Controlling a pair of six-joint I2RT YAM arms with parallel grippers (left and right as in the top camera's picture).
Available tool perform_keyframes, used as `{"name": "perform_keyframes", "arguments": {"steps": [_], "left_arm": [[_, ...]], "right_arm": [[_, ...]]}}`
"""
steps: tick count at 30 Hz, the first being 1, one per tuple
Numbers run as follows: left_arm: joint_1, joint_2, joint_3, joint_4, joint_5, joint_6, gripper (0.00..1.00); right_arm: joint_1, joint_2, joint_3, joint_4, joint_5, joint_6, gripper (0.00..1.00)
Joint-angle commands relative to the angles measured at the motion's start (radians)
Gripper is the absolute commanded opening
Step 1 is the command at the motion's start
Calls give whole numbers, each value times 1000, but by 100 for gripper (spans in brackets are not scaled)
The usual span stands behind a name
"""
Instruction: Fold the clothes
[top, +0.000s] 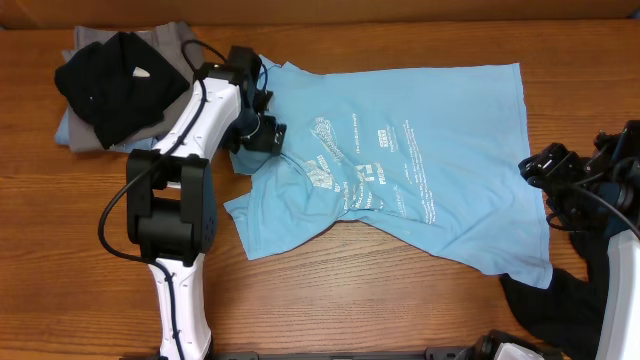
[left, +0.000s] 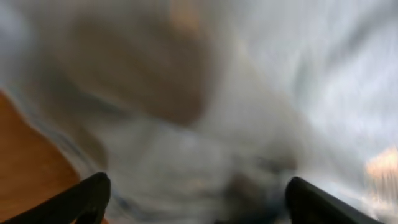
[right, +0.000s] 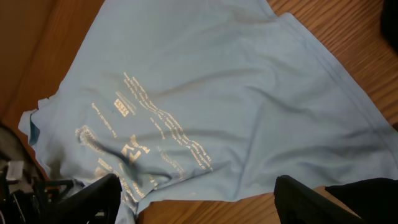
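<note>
Blue tee (top: 420, 150) bunched under left gripper (top: 262, 132), jaws wide apart; closing here could pinch two layers. Right gripper (right: 199, 196) also spread, empty, tee's hem just ahead.

Your light sky-blue soft T-shirt (top: 400, 170) lies unfolded mid-table, print side up, white lettering showing, rumpled, hem to the right. Top-left pile: crumpled black garment (top: 110, 85) on a grey garment (top: 100, 35), with pale blue cloth (top: 68, 130) beneath. A second black garment (top: 545, 310) lies at the shirt's lower-right corner.
</note>
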Motion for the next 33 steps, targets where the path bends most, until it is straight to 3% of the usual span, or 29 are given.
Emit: {"name": "perform_keyframes", "arguments": {"steps": [1, 3, 9, 12, 15, 18, 29, 33], "left_arm": [[17, -14, -3, 89, -56, -74, 73], [21, -10, -3, 119, -57, -89, 55], [21, 13, -3, 231, -74, -101, 48], [21, 13, -2, 322, -18, -139, 26], [21, 14, -2, 395, 9, -169, 22], [22, 22, -2, 450, 3, -175, 5], [23, 168, -2, 524, 14, -174, 4], [29, 225, -1, 633, 14, -176, 4]], "right_arm": [[-5, 0, 14, 10, -11, -10, 82], [-5, 3, 14, 11, -11, -10, 82], [-5, 20, 14, 11, -11, -10, 82], [-5, 40, 14, 18, -12, -10, 82], [-5, 61, 14, 20, -12, -9, 82], [-5, 84, 14, 31, -12, -6, 82], [2, 120, 14, 74, -12, -6, 81], [13, 120, 14, 78, -12, -6, 81]]}}
